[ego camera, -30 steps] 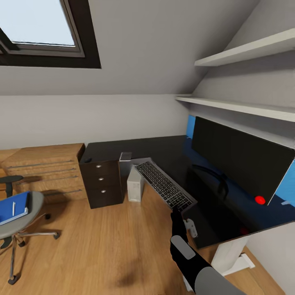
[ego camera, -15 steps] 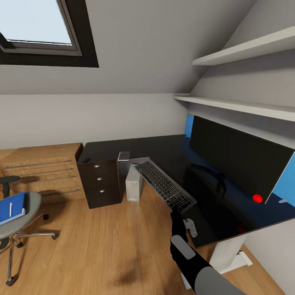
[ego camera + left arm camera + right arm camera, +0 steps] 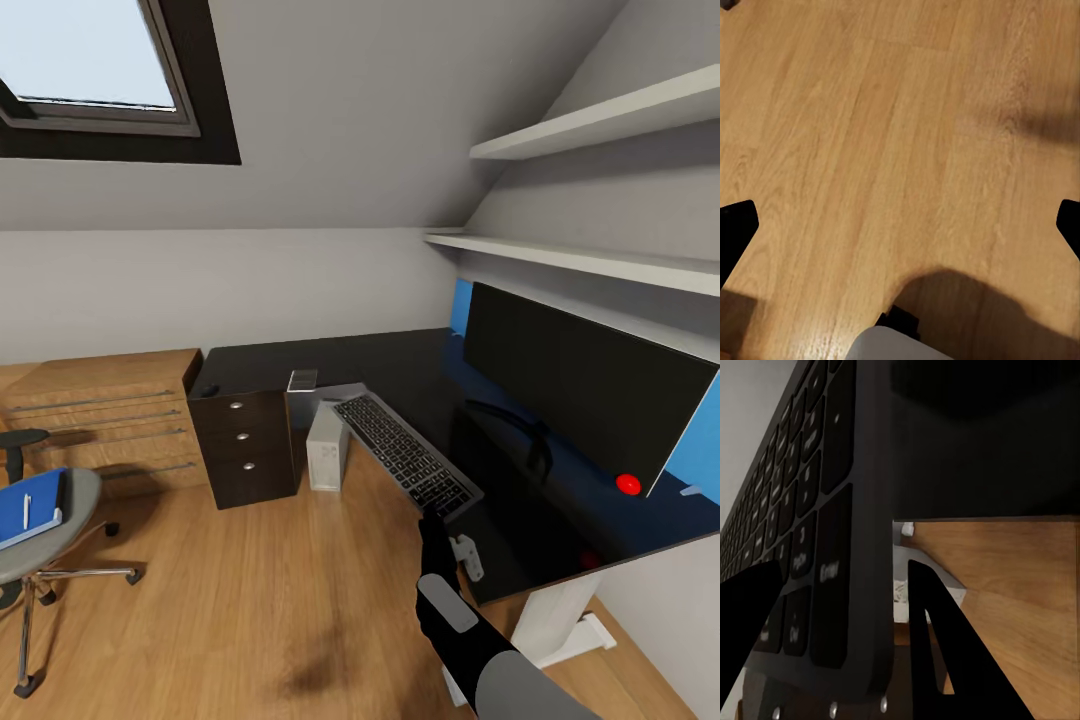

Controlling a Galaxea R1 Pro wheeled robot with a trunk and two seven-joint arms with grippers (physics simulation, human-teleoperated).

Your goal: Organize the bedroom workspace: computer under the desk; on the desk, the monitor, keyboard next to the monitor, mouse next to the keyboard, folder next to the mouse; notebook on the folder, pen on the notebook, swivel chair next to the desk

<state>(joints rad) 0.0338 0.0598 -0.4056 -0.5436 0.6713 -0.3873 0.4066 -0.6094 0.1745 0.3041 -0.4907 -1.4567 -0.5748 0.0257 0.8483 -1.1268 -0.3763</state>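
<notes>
Currently, right gripper (image 3: 437, 516) is clamped on the keyboard (image 3: 405, 455) near end; its long axis runs toward 11 o'clock, over the desk (image 3: 400, 380) edge, monitor (image 3: 585, 395) at 2 o'clock.

The monitor (image 3: 585, 400) stands on the desk (image 3: 400, 365) (right side), the computer (image 3: 327, 447) beneath, the swivel chair (image 3: 40, 520) far left.

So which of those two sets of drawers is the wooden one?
The wood cabinet against the wall at far left, pale oak like the floor. The other drawers, under the desk, are dark with round silver knobs.
</notes>
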